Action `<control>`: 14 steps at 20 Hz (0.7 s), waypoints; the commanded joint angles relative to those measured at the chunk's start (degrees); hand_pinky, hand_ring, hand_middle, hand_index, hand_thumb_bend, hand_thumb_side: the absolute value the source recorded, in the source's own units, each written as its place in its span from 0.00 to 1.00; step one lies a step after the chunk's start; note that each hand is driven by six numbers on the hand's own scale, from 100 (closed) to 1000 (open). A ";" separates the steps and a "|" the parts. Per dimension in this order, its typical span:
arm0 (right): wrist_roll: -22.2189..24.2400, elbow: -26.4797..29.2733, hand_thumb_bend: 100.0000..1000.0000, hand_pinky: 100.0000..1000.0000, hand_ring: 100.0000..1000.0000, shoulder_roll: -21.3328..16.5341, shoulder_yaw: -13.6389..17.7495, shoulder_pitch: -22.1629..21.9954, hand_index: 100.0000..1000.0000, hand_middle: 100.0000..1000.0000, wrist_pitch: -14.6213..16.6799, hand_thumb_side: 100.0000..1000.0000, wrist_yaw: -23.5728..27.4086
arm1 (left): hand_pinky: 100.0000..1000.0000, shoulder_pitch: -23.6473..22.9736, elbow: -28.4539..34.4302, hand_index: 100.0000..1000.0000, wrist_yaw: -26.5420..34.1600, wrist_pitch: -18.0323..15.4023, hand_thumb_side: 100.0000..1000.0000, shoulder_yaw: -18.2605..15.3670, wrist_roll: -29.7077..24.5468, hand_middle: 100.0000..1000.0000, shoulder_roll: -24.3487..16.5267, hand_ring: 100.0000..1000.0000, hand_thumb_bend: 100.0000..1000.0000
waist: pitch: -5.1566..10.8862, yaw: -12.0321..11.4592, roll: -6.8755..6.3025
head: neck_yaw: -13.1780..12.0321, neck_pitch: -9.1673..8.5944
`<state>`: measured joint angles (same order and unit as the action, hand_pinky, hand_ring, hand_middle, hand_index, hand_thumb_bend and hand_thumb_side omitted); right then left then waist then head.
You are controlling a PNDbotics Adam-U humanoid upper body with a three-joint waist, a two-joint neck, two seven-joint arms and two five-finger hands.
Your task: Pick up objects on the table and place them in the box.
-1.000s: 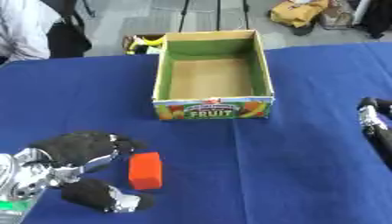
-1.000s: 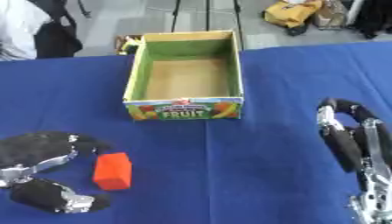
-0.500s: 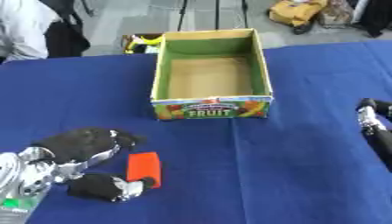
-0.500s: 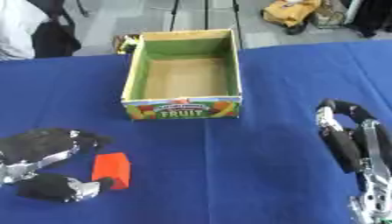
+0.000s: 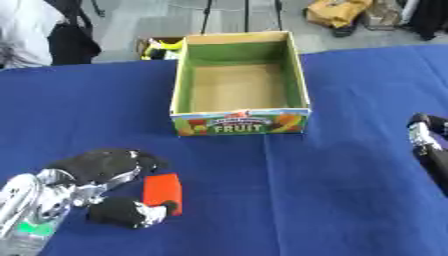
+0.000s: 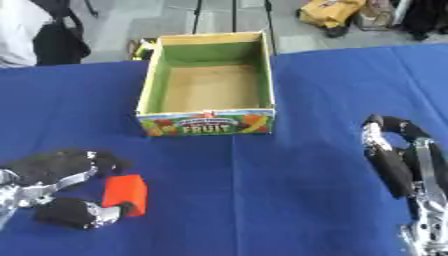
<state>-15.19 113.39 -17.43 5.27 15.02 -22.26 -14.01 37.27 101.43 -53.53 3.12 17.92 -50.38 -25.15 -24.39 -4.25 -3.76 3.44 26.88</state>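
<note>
An orange block lies on the blue table near the front left. My left hand comes in from the lower left and is open at the block: the black fingers hang above its upper left side and the thumb touches its lower end. The open cardboard fruit box stands behind it at the middle of the table, with nothing showing inside. My right hand is held open above the table at the right edge, fingers roughly level, away from the block and the box.
Blue cloth covers the table, and a wide stretch of it lies between the block and my right hand. A yellow object sits just behind the box's far left corner. Bags lie on the floor beyond.
My left hand's thumb has swung in from the lower left and now touches the block's lower end, while the fingers have stayed open above its top. The right hand has stayed still.
</note>
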 commanded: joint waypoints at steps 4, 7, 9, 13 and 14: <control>-0.06 1.20 0.00 0.71 0.94 -0.44 0.22 0.28 0.74 0.65 -0.17 0.67 0.46 | 0.59 0.96 -0.76 0.98 0.89 -0.76 0.80 0.04 -1.53 0.81 -0.51 0.71 0.41 | 1.01 -0.07 0.09 | -0.25 -0.66; 0.00 1.20 0.00 0.71 0.94 -0.41 0.19 0.32 0.73 0.65 -0.19 0.67 0.49 | 0.58 1.00 -1.51 0.98 0.67 -0.97 0.78 0.20 -1.58 0.80 -0.41 0.71 0.39 | 1.00 0.01 0.12 | -0.35 -0.81; 0.06 1.20 0.00 0.72 0.94 -0.38 0.16 0.35 0.73 0.65 -0.19 0.67 0.53 | 0.56 1.05 -2.09 0.98 0.27 -1.01 0.74 0.25 -1.59 0.79 -0.30 0.69 0.36 | 0.98 0.09 0.13 | -0.36 -0.90; 0.11 1.20 0.00 0.72 0.94 -0.34 0.17 0.36 0.74 0.64 -0.22 0.67 0.61 | 0.47 1.14 -2.54 0.94 -0.19 -0.86 0.68 0.15 -1.29 0.72 -0.12 0.62 0.27 | 0.97 0.11 0.13 | -0.39 -0.97; 0.12 1.20 0.00 0.72 0.94 -0.33 0.17 0.35 0.74 0.64 -0.23 0.67 0.62 | 0.46 1.16 -2.44 0.94 -0.22 -0.72 0.66 0.11 -0.86 0.72 -0.08 0.61 0.26 | 0.97 0.11 0.12 | -0.37 -1.00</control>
<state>-15.05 113.39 -17.39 5.27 15.04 -22.42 -13.92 38.06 99.02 -53.44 2.30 18.14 -51.39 -24.67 -24.40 -4.20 -3.77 3.15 26.58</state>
